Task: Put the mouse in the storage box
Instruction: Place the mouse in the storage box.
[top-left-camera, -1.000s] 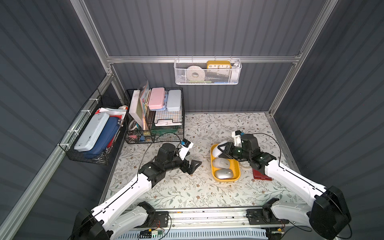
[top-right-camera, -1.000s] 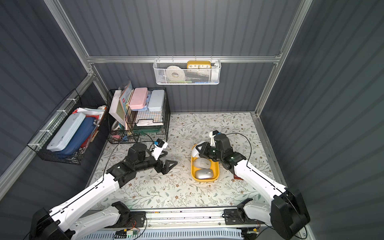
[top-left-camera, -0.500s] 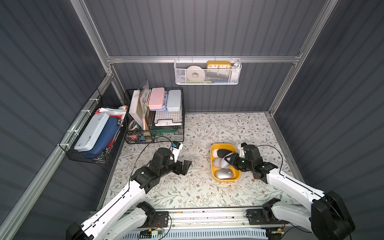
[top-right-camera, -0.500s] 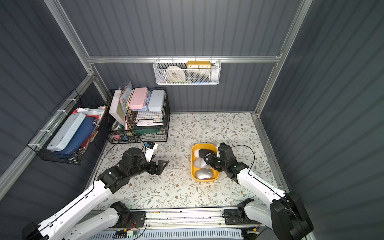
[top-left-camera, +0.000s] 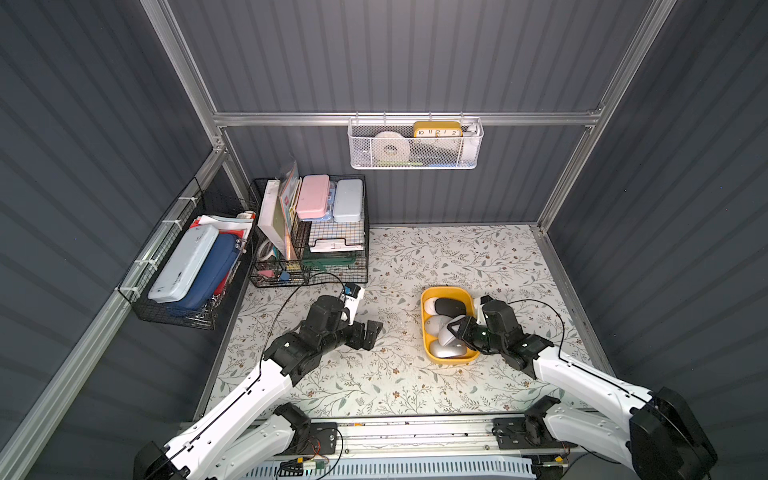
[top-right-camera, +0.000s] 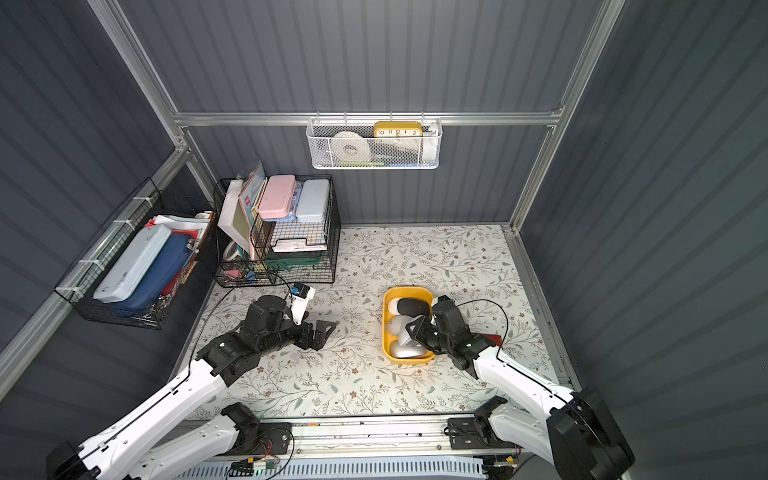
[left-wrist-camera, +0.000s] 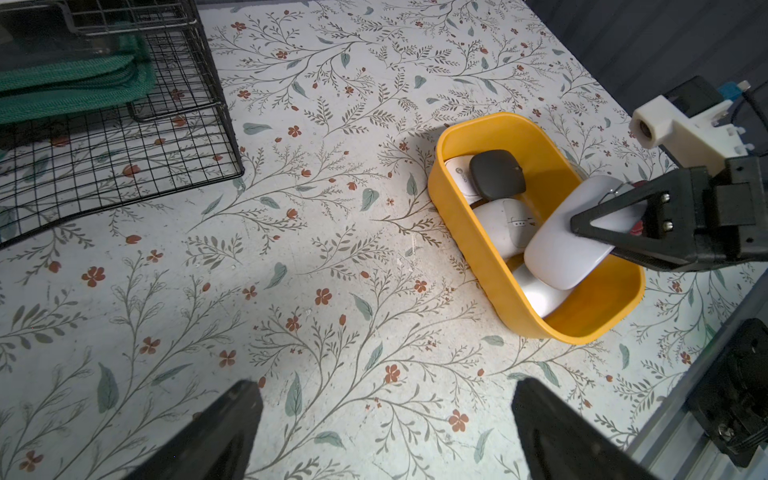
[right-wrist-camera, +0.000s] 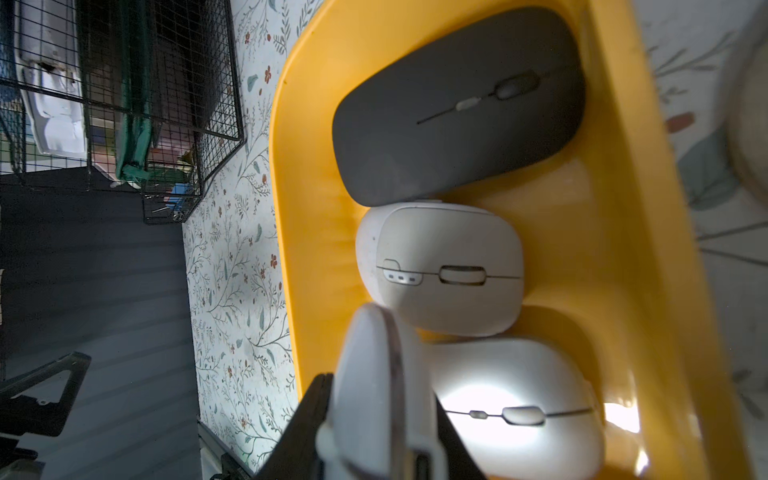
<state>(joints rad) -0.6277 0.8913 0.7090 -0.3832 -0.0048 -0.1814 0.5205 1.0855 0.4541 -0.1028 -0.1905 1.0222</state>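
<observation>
Left wrist view: the right tool (left-wrist-camera: 594, 239) pinches a smooth, pale, rounded mouse (left-wrist-camera: 561, 245), tilted low over the storage box (left-wrist-camera: 478, 257), a glossy mustard-yellow plastic tub with rounded corners; inside lie a flat matte dark-grey mouse (right-wrist-camera: 457, 104), a squarish off-white mouse (right-wrist-camera: 440, 270) and a shiny white one (right-wrist-camera: 519, 415), packed close; the left tool (left-wrist-camera: 386, 390) stands spread wide above the floral-printed counter (left-wrist-camera: 291, 249), well apart from the box; a black wire rack (left-wrist-camera: 124, 166) sits beyond.

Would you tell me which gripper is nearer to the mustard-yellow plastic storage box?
Right. The right gripper hangs over the storage box, shut on a flat white mouse; the open left gripper sits apart, over the floral mat.
</observation>
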